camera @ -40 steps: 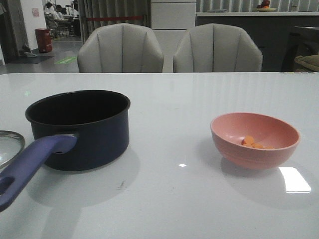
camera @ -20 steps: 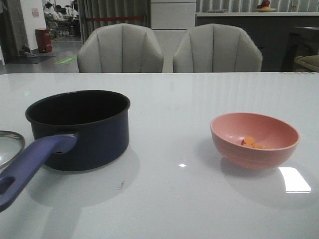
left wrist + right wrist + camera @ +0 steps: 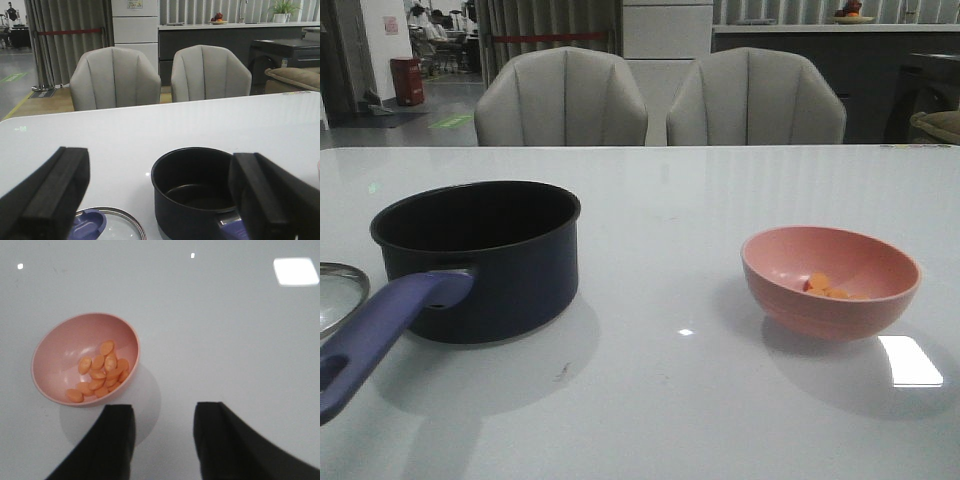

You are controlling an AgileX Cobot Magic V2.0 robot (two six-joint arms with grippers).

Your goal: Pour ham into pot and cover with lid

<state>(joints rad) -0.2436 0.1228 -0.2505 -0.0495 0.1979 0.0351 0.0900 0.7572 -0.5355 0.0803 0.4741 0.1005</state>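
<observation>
The navy-blue pot (image 3: 480, 255) stands at the left of the white table, its purple-blue handle (image 3: 375, 335) pointing toward me. It also shows in the left wrist view (image 3: 192, 192), empty inside. The glass lid (image 3: 335, 295) lies flat to the pot's left; its blue knob (image 3: 87, 225) shows in the left wrist view. Orange ham chunks (image 3: 100, 372) lie in a pink bowl (image 3: 830, 280) at the right. My left gripper (image 3: 160, 200) is open, short of pot and lid. My right gripper (image 3: 164, 432) is open and empty above the table beside the pink bowl (image 3: 62, 352).
Two grey chairs (image 3: 660, 100) stand behind the table's far edge. Bare white tabletop (image 3: 670, 250) lies between pot and bowl. A bright light reflection (image 3: 910, 360) sits at the front right.
</observation>
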